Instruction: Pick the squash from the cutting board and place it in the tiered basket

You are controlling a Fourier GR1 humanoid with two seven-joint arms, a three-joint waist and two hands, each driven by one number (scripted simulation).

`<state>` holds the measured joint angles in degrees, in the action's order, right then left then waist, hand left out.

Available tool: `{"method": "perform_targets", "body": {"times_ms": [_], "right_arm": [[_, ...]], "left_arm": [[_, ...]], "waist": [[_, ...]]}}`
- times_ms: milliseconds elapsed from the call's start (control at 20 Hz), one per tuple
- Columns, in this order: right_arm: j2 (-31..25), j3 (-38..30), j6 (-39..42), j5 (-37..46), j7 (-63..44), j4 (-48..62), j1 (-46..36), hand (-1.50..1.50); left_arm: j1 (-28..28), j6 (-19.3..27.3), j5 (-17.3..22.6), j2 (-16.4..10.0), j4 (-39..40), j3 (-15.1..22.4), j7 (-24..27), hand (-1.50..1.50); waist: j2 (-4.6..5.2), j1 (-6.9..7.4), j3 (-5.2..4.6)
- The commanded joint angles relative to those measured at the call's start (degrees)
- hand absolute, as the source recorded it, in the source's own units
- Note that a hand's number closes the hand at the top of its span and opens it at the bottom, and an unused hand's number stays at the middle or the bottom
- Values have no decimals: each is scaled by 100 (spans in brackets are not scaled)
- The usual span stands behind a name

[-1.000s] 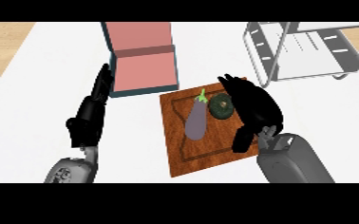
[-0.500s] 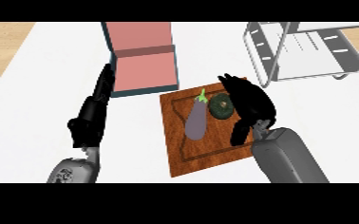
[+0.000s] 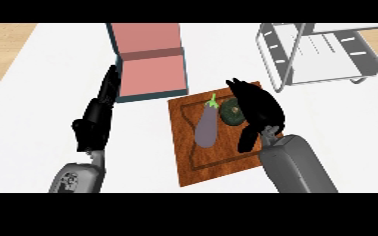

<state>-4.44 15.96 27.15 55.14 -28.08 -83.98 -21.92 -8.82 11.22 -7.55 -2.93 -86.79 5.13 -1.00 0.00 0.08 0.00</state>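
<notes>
- On the wooden cutting board (image 3: 214, 162), toward its far right corner, the squash (image 3: 232, 111) is found: a round, dark green fruit with a paler mottled spot at its crown.
- Only the left part of the squash is seen; the rest is covered by the right hand (image 3: 258, 107).
- Just to the left of the squash, an eggplant (image 3: 207, 127) is laid lengthwise on the board, purple, with its green stem pointed to the far edge. Whether the two touch cannot be told.
- At the far right of the white counter (image 3: 44, 80), the tiered basket (image 3: 322, 50) is noted, a grey tube frame with pale shelves, well apart from the board.
- Beyond the board's far left corner, an open teal box with a pink lining (image 3: 151, 65) is placed, its near corner just beside the board.
- The right hand is held arched over the squash, fingers stretched toward the far edge and thumb hung down toward the near side; nothing is grasped.
- The left hand (image 3: 96, 117) is seen edge-on at the left of the board, fingers straight and released, off the board.
</notes>
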Motion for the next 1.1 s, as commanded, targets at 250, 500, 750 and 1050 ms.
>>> {"method": "perform_targets", "body": {"times_ms": [250,500,750,1050], "right_arm": [[150,-4,-693,225,478,133,532,-150],[263,-237,-928,441,438,554,-159,150],[-78,123,-2015,1130,1231,1232,-108,150],[-188,104,-1881,1513,910,1442,103,150]], "left_arm": [[82,-69,-80,-3,-10,-110,60,0],[15,96,-230,209,120,-7,137,0],[-113,-15,-287,78,71,-16,-135,0],[383,-127,-190,112,-427,62,-63,0]], "waist": [[-2,-13,0],[-1,-5,-1],[8,3,0],[-5,6,-1]]}}
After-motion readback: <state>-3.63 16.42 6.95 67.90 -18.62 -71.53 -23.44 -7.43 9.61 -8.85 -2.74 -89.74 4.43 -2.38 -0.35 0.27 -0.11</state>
